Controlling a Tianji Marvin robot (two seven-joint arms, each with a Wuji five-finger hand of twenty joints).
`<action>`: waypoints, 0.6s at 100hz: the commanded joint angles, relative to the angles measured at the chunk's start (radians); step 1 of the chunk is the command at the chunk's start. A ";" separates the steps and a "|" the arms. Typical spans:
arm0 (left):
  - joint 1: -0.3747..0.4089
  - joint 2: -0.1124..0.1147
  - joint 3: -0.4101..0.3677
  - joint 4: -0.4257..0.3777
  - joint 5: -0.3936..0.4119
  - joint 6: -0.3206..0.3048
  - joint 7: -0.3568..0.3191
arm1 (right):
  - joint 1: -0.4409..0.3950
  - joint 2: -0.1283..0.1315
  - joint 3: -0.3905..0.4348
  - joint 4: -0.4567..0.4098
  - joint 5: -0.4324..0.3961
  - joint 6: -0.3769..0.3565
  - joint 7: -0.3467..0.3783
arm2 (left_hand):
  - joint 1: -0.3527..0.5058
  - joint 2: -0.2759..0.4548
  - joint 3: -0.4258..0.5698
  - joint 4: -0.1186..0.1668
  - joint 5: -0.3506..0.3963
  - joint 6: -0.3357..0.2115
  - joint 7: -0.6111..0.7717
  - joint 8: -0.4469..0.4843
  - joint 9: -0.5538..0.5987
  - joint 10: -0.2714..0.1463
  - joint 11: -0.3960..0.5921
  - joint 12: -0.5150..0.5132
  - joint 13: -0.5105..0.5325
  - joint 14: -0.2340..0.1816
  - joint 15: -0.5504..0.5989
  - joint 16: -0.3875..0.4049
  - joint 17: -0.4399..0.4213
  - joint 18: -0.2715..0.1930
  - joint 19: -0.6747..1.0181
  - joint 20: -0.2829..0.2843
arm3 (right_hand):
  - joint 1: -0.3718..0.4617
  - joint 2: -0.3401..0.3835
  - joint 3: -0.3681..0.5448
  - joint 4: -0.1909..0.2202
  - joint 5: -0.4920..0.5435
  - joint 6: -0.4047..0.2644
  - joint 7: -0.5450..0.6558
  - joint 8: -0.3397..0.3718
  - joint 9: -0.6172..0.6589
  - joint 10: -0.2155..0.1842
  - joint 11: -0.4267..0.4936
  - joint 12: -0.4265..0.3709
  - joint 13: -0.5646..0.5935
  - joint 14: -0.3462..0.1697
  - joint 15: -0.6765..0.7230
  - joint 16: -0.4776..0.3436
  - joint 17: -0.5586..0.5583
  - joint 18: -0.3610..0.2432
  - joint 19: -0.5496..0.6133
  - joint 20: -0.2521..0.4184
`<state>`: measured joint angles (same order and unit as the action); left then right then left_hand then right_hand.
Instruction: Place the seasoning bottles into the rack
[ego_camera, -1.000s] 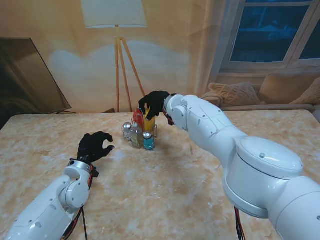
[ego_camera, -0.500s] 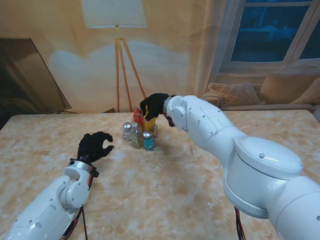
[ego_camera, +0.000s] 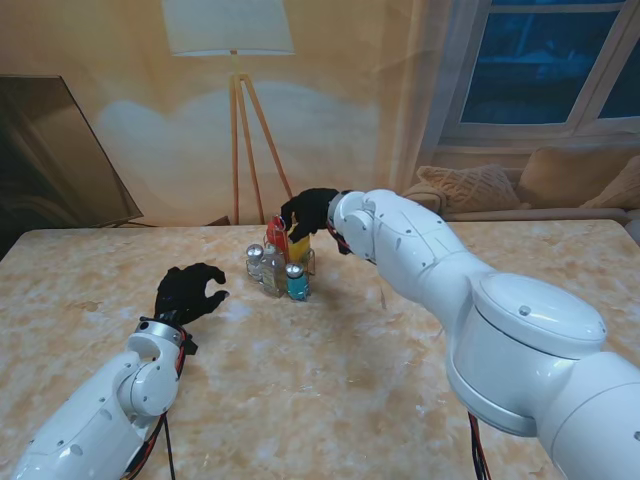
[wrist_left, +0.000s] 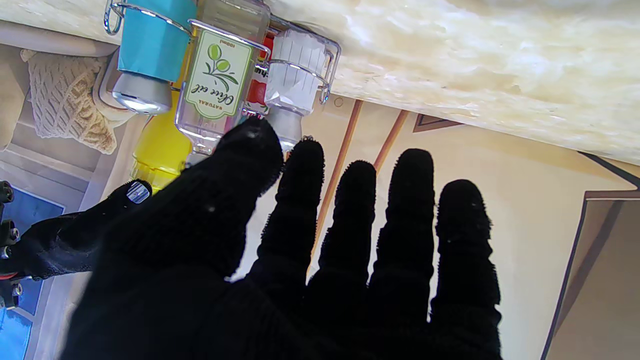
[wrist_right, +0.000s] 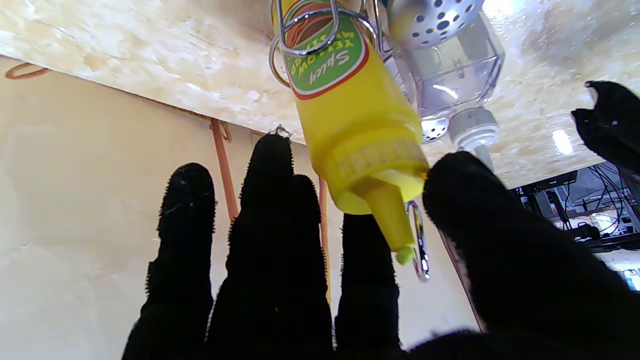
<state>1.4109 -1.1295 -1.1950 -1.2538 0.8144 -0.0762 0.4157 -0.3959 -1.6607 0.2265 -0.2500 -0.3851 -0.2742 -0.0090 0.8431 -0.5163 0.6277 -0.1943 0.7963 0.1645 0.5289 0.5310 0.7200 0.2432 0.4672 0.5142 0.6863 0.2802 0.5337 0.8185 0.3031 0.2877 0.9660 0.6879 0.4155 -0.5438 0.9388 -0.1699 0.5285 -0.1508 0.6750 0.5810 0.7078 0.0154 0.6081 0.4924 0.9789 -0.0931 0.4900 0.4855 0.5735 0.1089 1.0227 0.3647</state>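
The yellow mustard bottle (wrist_right: 350, 115) is standing upright in the wire rack (ego_camera: 283, 262) mid-table (ego_camera: 320, 380), among the other bottles. The right hand (ego_camera: 308, 212) is closed around its top, gripping it. The left hand (ego_camera: 188, 293) is resting apart, released.

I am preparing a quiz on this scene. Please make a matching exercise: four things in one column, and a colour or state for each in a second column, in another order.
Things:
1. mustard bottle
2. olive oil bottle
3. left hand
4. rack

Descriptions:
A. open, away from the bottles
B. metal wire
C. yellow
D. clear, green label

Pairs: 1-C, 2-D, 3-A, 4-B
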 joint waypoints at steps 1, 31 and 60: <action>0.003 -0.003 -0.002 -0.005 0.000 -0.002 -0.011 | -0.001 -0.004 -0.001 -0.003 0.000 -0.002 0.017 | 0.002 -0.021 0.027 -0.020 -0.010 -0.008 0.017 -0.004 -0.015 -0.006 0.012 0.005 -0.009 -0.007 0.003 0.003 -0.007 -0.006 0.007 0.011 | -0.027 0.020 -0.017 0.032 -0.025 0.009 -0.016 0.012 -0.025 0.018 -0.015 -0.020 -0.014 0.016 -0.007 -0.024 -0.016 0.014 0.025 0.006; 0.003 -0.003 -0.001 -0.006 -0.001 -0.002 -0.013 | 0.005 -0.003 0.005 -0.003 0.006 -0.001 0.030 | 0.000 -0.023 0.031 -0.020 -0.010 -0.008 0.016 -0.004 -0.015 -0.006 0.012 0.005 -0.008 -0.009 0.003 0.003 -0.006 -0.006 0.007 0.012 | -0.036 0.039 -0.038 0.036 -0.030 0.022 -0.041 0.015 -0.036 0.029 -0.032 -0.025 -0.030 0.029 -0.017 -0.035 -0.033 0.023 0.028 0.001; 0.002 -0.003 0.001 -0.005 -0.003 -0.003 -0.015 | 0.010 0.000 0.005 -0.003 -0.001 -0.001 0.007 | -0.002 -0.025 0.033 -0.021 -0.010 -0.010 0.017 -0.004 -0.014 -0.006 0.012 0.005 -0.007 -0.008 0.004 0.003 -0.005 -0.006 0.008 0.012 | -0.014 0.058 -0.042 0.039 0.009 0.018 -0.029 0.035 -0.011 0.025 -0.016 -0.018 -0.016 0.020 -0.006 -0.035 -0.021 0.015 0.038 -0.004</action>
<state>1.4109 -1.1295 -1.1946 -1.2545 0.8140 -0.0770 0.4154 -0.3864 -1.6589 0.2331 -0.2499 -0.3826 -0.2771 -0.0142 0.8431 -0.5166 0.6290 -0.1943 0.7963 0.1644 0.5289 0.5310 0.7200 0.2432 0.4672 0.5142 0.6863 0.2802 0.5337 0.8185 0.3031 0.2877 0.9660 0.6879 0.4039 -0.5254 0.9013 -0.1585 0.5191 -0.1384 0.6440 0.5981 0.6977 0.0277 0.5842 0.4922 0.9663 -0.0737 0.4840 0.4724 0.5522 0.1200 1.0348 0.3646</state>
